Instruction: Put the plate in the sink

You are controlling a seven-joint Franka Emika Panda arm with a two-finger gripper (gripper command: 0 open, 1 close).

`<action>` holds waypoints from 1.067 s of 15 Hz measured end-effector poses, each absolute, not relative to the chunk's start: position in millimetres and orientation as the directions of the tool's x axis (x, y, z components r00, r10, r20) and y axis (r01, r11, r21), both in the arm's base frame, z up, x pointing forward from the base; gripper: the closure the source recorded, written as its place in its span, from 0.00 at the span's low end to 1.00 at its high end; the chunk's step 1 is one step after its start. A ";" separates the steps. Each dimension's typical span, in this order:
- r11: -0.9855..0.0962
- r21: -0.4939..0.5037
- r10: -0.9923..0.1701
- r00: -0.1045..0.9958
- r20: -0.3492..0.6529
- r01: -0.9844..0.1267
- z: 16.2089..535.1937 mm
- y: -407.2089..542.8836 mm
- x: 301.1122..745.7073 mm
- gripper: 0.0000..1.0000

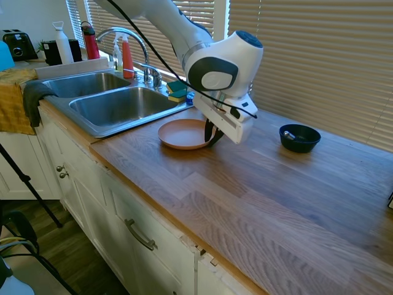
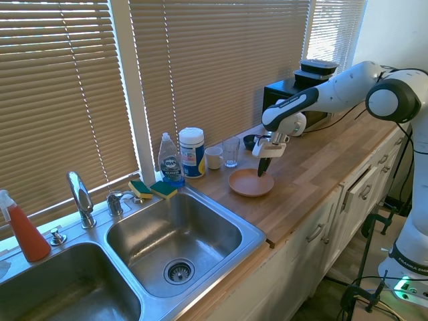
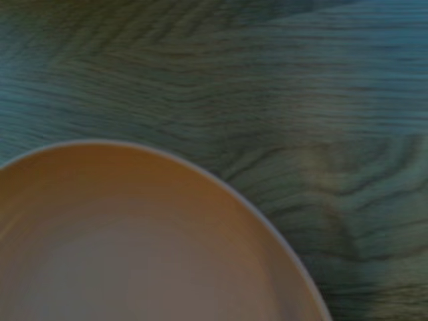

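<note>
The salmon-orange plate (image 1: 181, 132) (image 2: 247, 182) (image 3: 134, 247) lies flat on the wooden counter, just right of the sink (image 1: 123, 104) (image 2: 174, 234). My gripper (image 1: 214, 136) (image 2: 262, 168) points down at the plate's rim on the side away from the sink. Its dark fingers stand close together over that rim, shut on it. The wrist view shows the plate's curved edge against the wood grain. Both steel basins are bare inside, with the chrome faucet (image 1: 132, 37) behind them.
A small dark bowl (image 1: 299, 137) (image 2: 249, 141) sits on the counter beyond the plate. Sponges (image 1: 177, 91) (image 2: 152, 189), a dish soap bottle (image 2: 171, 160), a white canister (image 2: 191, 152) and two cups (image 2: 214, 158) line the window side. An orange bottle (image 1: 127, 58) stands by the faucet.
</note>
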State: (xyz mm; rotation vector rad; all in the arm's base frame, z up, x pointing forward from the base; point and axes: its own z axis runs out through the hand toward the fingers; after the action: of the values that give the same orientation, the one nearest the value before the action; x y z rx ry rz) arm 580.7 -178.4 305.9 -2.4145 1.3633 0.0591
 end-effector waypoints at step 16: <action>-0.508 -0.460 -0.714 0.655 -0.250 -0.729 361.4 -157.1 564.2 1.00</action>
State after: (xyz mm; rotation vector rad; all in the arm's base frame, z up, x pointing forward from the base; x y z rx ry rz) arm 564.2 -157.1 361.4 -2.3378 1.1185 0.0375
